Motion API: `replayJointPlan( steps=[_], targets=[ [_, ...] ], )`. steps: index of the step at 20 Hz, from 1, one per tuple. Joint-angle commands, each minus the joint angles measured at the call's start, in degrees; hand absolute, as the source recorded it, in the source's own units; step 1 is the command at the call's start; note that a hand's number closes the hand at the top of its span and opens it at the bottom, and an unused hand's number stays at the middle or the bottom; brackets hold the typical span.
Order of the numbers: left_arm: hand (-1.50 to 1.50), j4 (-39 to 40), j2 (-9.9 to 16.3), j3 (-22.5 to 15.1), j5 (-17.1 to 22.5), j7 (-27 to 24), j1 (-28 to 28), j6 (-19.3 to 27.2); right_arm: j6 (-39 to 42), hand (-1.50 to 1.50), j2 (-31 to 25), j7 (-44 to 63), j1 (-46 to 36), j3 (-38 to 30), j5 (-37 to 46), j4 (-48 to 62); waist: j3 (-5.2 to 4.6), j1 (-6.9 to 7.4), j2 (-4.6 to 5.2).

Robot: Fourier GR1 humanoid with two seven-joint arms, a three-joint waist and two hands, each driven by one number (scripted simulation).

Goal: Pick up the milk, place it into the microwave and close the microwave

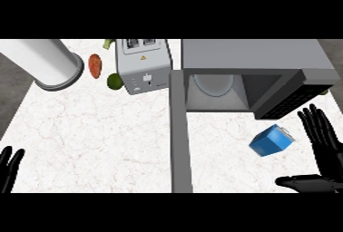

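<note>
The milk [271, 141] is a small blue carton with a pale top, standing upright on the marble counter [100, 136] just in front of the microwave. The grey microwave [254, 59] stands at the back right, its cavity open with a round glass plate [213, 84] inside. Its door [178, 136] swings out toward me, edge-on, as a long grey bar. My right hand [323, 149] is open just right of the carton, fingers straight, thumb [298, 182] stretched out below; it does not touch the milk. My left hand [8, 168] rests open at the lower left edge.
A grey toaster [142, 65] stands left of the microwave. A white cylinder [47, 63] lies at the back left. An orange vegetable [95, 65] and a green fruit [115, 81] lie between them.
</note>
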Motion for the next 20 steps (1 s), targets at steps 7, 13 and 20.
replayJointPlan(
  steps=[7,13,20],
  targets=[
    [-1.5,-0.94,-0.83,-2.9,-2.07,-1.12,1.94,0.96,0.72,-1.5,-4.72,-12.01,-8.14,-0.21,6.7,23.57,0.03,0.31,0.06],
    [-1.5,-0.01,-0.84,-0.01,-0.38,-1.31,1.41,-1.19,-1.66,-1.5,-5.21,-14.11,-11.49,0.66,8.93,30.14,0.01,0.1,0.02],
    [-1.5,-0.02,-0.54,2.14,1.7,-1.44,1.7,-2.71,-6.37,-1.5,-6.34,-24.55,-17.2,0.76,12.29,45.83,0.05,0.49,0.12]
  ],
)
